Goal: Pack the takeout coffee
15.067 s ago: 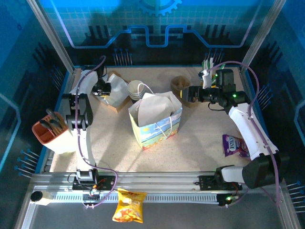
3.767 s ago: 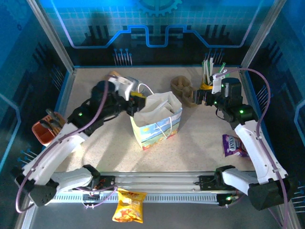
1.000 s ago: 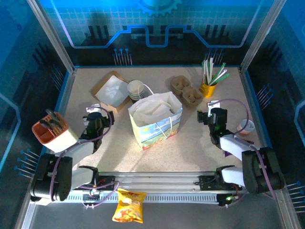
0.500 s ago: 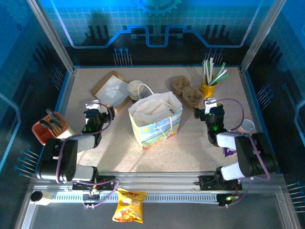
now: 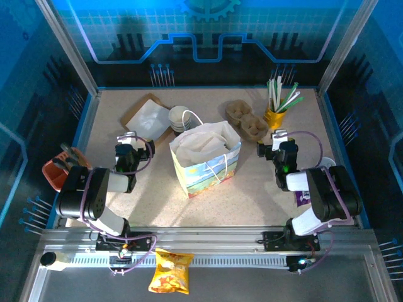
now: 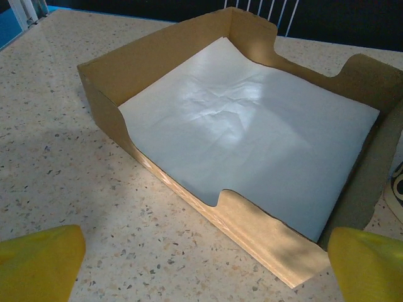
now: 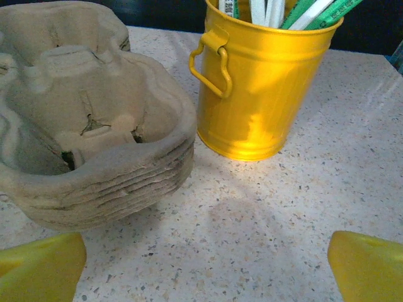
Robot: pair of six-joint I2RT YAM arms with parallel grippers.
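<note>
The takeout coffee is out of view. The printed paper bag (image 5: 204, 160) stands upright and open-topped at the table's middle. My left gripper (image 5: 130, 142) (image 6: 201, 270) rests low to the bag's left, open, with bare table between its yellow fingertips (image 6: 39, 263); it faces the cardboard tray (image 6: 245, 214). To the right of the bag my right gripper (image 5: 275, 141) (image 7: 204, 267) is open too, nothing between its fingertips (image 7: 368, 267), pointing at the stacked pulp cup carriers (image 7: 94, 157) and the yellow bucket (image 7: 264, 88).
Cardboard tray lined with white paper (image 5: 147, 118) and a stack of lidless cream cups (image 5: 181, 117) sit behind the bag. Cup carriers (image 5: 247, 119) and the straw bucket (image 5: 276, 114) stand back right. An orange holder (image 5: 58, 170) is at left, a chip bag (image 5: 171, 270) off the front rail.
Both arms have folded lower toward their bases, and both grippers have slid a little toward the near side. The left has opened, the right stays open, and both hold nothing.
</note>
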